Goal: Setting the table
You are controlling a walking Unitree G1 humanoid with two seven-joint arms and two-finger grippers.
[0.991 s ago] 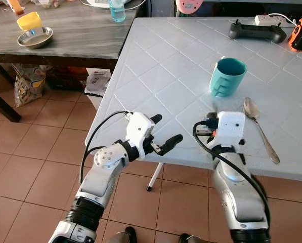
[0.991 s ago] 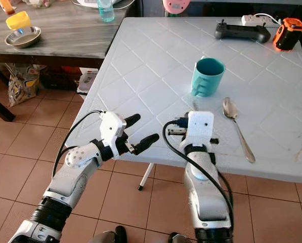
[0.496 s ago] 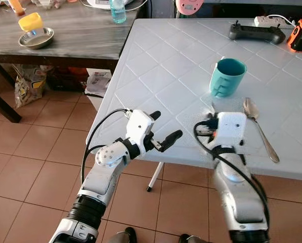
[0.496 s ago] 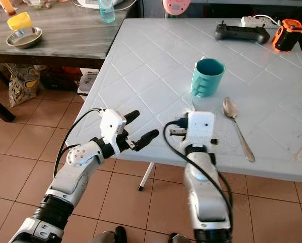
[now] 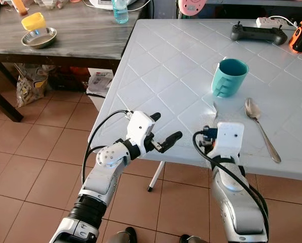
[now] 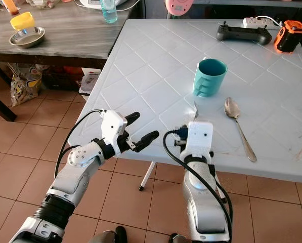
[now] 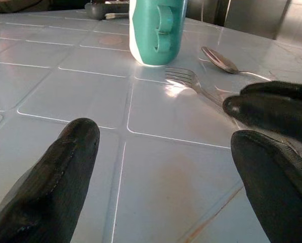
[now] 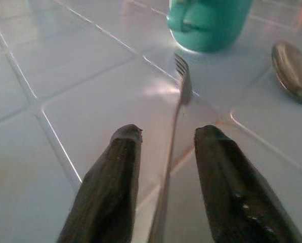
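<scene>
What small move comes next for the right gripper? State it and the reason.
Probably close the right gripper on the fork. Its fingers are open and the handle runs between them on the white table, tines pointing at the teal cup. The spoon already lies beside the cup. The left gripper hovers open at the table edge.

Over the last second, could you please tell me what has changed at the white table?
The right hand has drawn back toward the table's near edge, its open fingers either side of the fork handle. The left hand stays open at the table edge. The teal mug, fork and spoon lie as before.
</scene>
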